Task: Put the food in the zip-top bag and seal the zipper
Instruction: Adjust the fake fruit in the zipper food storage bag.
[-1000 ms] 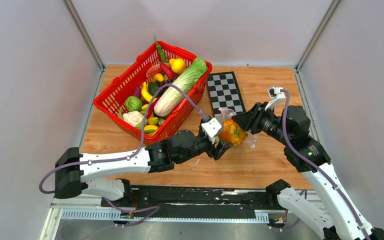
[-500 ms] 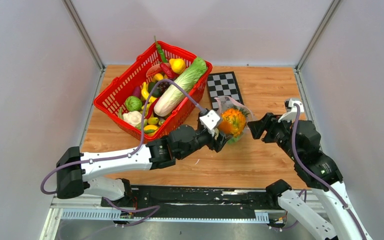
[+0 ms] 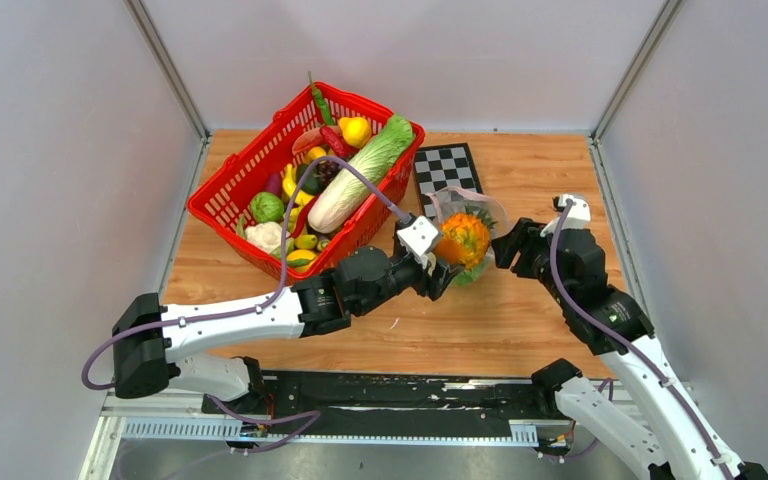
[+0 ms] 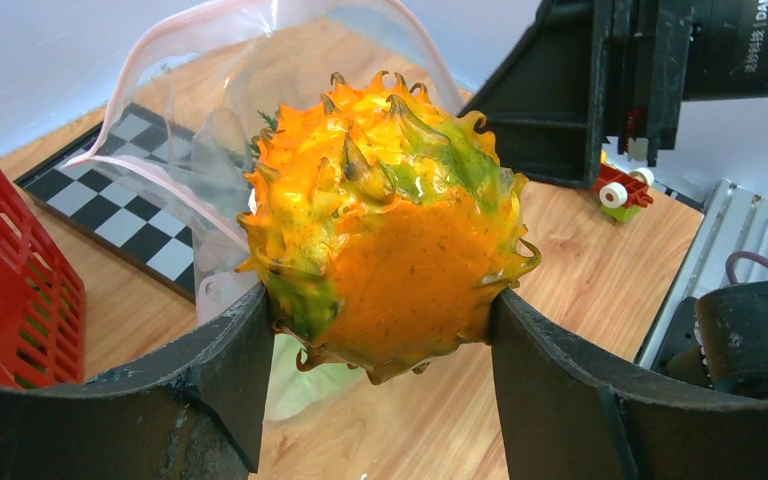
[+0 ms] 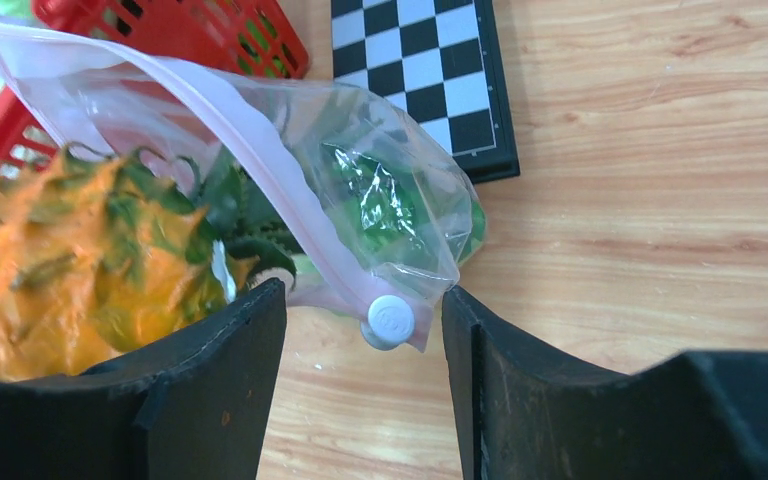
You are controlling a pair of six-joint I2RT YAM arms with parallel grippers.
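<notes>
My left gripper (image 4: 380, 312) clamps the fruit (image 4: 390, 230) at the bag (image 5: 390, 200) mouth; my right gripper (image 5: 363, 302), having let go, returns, jaws apart around the zipper (image 5: 260, 170) end, regrip due.

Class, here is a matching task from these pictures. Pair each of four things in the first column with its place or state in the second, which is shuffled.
Things:
1. spiky orange fruit
2. zip-top bag
3. checkerboard
4. long cabbage

Places or states:
A. lying in the red basket
B. flat on the table, beside the basket
C. gripped in the left tool
D. mouth open, green food inside

Pairs: 1-C, 2-D, 3-B, 4-A
</notes>
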